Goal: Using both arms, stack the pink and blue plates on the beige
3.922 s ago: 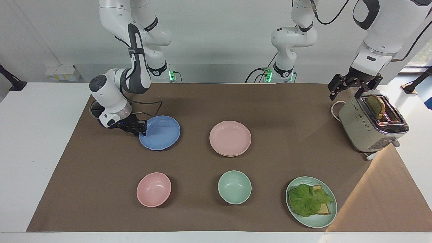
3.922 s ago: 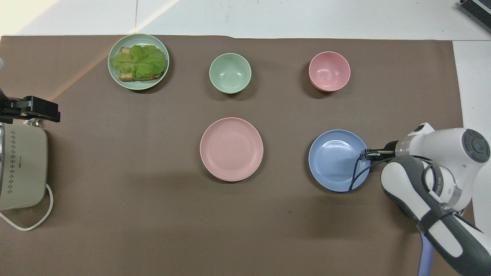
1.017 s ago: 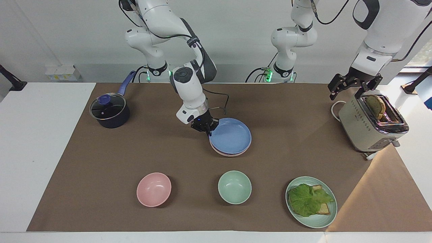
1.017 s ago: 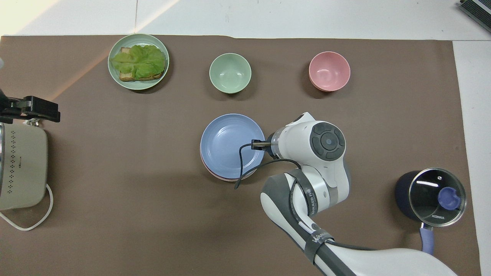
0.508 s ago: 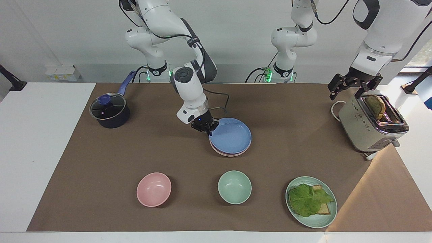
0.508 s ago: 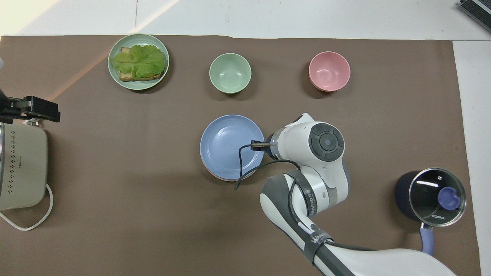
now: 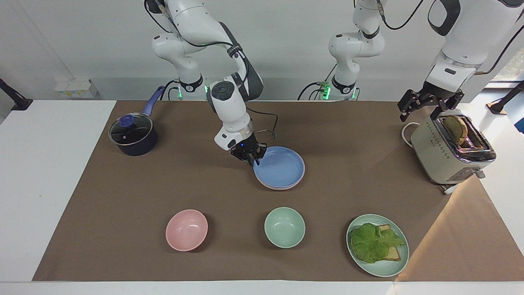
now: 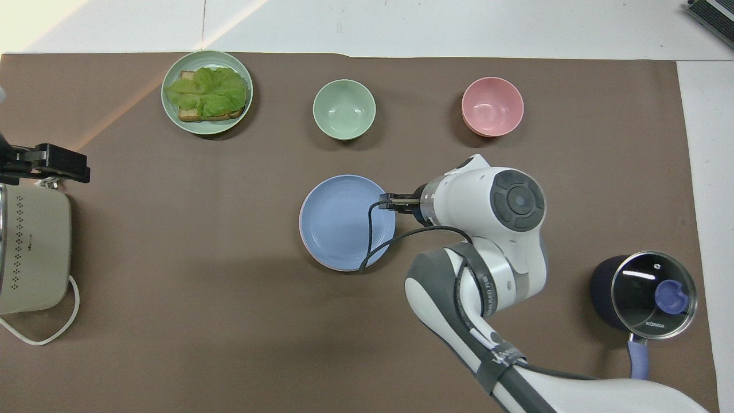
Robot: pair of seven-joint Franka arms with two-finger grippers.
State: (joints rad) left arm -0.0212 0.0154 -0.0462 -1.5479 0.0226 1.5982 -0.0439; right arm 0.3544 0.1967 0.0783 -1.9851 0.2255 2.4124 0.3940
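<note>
The blue plate (image 7: 280, 168) (image 8: 344, 223) lies flat on the stack in the middle of the mat. Only a thin edge of the pink plate (image 7: 279, 188) (image 8: 302, 240) shows under it. The beige plate is hidden. My right gripper (image 7: 253, 159) (image 8: 391, 202) hangs open at the blue plate's rim, on the side toward the right arm's end, with its fingertips just off the rim and holding nothing. My left gripper (image 7: 423, 111) (image 8: 49, 163) waits open above the toaster.
A toaster (image 7: 446, 153) with a slice of toast stands at the left arm's end. A lidded dark pot (image 7: 133, 135) (image 8: 648, 289) sits at the right arm's end. Farther from the robots are a pink bowl (image 7: 186, 230), a mint bowl (image 7: 284, 227) and a green plate (image 7: 387, 271) with a lettuce sandwich.
The right gripper brought the blue plate from the right arm's end onto the pink plate. In the last half second it opened, and the plate settled flat. The left arm has not moved.
</note>
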